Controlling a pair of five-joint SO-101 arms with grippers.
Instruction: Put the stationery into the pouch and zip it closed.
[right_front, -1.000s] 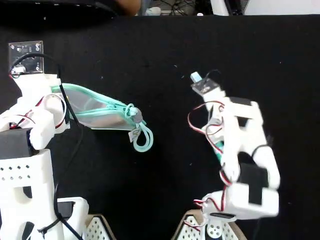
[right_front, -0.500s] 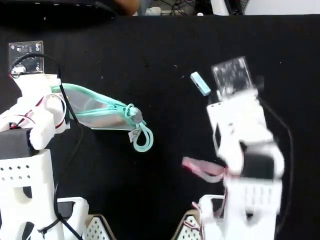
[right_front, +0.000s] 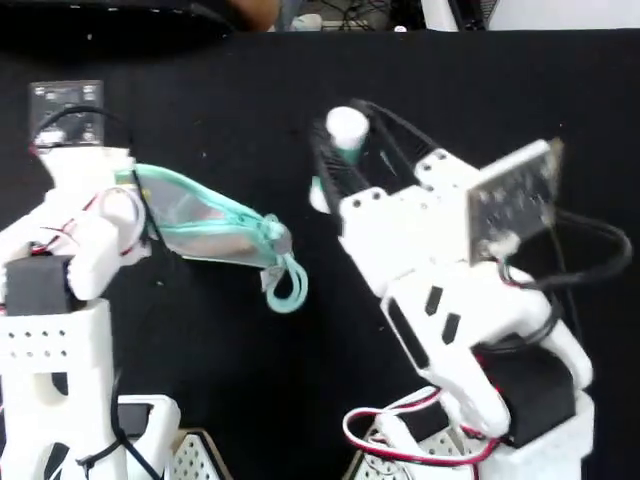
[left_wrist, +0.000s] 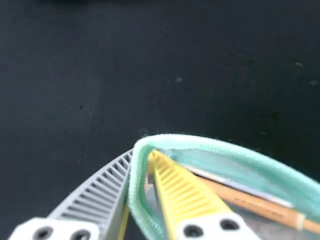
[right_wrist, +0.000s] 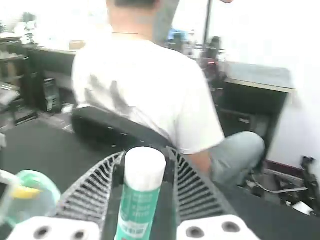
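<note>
Holding: right hand (right_wrist: 146, 159) clamps the glue stick (right_front: 347, 128) between its fingers, white cap at the tips, apparently raised off the desk (right_front: 200, 100).
Pouch: pouch (right_front: 200, 225) lies well apart, toward the left arm. Its long axis runs from the left hand (left_wrist: 141, 156) out to the zip loop (right_front: 285, 285), the end nearest the stick.
Left hand: pinched on the pouch rim, one finger inside; pencil (left_wrist: 250, 202) already within.
Next, likely: carry the stick across to the mouth.

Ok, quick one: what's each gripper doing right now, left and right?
Left gripper: closed on the rim of the pouch.
Right gripper: closed on a glue stick.
</note>
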